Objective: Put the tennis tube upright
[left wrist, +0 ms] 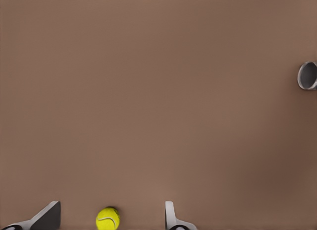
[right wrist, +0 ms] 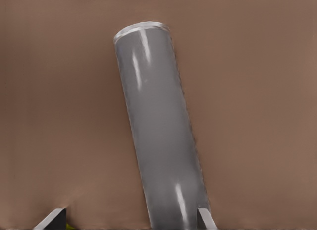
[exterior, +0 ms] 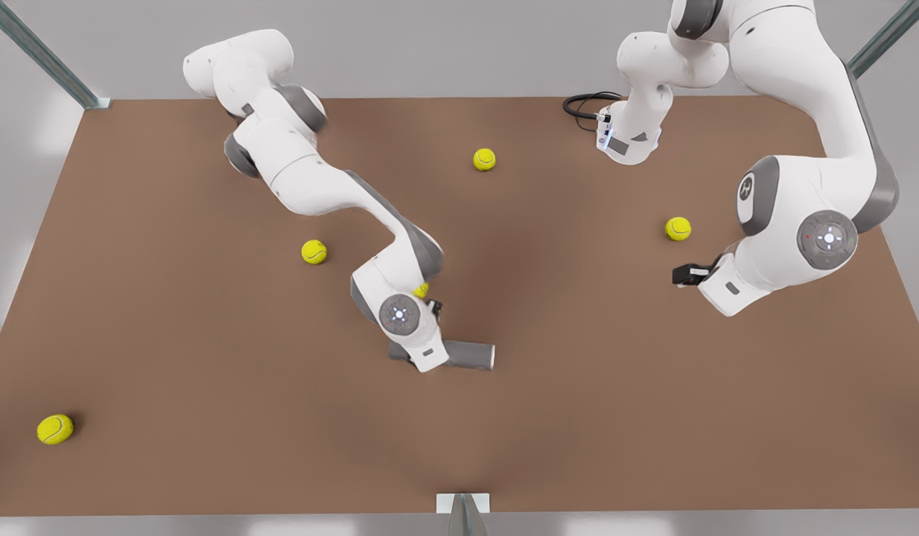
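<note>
The grey tennis tube [exterior: 471, 354] lies on its side on the brown table [exterior: 169, 357], lighter rim toward the front view's right. My right gripper [exterior: 424, 359] hangs over its other end. In the right wrist view the tube [right wrist: 158, 131] runs between the open fingers [right wrist: 204, 219], close to one of them, and nothing is gripped. My left gripper [exterior: 687, 274] waits at the front view's right, high over the table and open. A yellow-green ball [left wrist: 107, 218] sits on the table, seen between its fingers [left wrist: 171, 216], and the tube's open end [left wrist: 308, 75] shows far off.
Tennis balls lie scattered: one at the back middle [exterior: 484, 159], one by the left gripper [exterior: 678, 228], one left of centre [exterior: 314, 251], one at the front left [exterior: 55, 429], one half hidden behind the right wrist [exterior: 421, 290]. A black cable [exterior: 582, 104] lies at the back.
</note>
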### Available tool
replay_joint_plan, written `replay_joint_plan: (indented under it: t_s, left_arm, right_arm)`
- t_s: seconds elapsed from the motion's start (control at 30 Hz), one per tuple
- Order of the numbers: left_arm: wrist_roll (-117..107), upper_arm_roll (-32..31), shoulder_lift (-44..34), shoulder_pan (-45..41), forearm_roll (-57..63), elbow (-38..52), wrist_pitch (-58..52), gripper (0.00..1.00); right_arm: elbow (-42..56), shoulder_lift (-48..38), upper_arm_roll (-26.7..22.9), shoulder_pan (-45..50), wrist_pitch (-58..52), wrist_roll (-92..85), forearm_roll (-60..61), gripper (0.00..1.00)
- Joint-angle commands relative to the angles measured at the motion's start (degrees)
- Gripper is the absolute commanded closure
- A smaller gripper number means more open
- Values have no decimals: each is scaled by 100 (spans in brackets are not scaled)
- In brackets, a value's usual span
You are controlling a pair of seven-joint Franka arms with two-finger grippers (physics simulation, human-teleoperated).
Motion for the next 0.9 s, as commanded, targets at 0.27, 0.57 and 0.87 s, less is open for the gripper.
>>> replay_joint_plan:
  t_s: [0.27,0.57,0.87]
  left_arm:
    - [-863,35,736,-48,-2978,35,999,0]
    - [2565,-764,2380,-197,-6925,-1116,2625,0]
    - [3031,-1433,3074,-206,-7391,-905,3592,0]
  right_arm:
    - [-4505,-4662,-194,-2635,-405,3581,-414,0]
    - [-3450,-4583,-273,-2801,-1310,4759,-160,0]
    - [-3389,-4565,-265,-3162,-1302,4732,52,0]
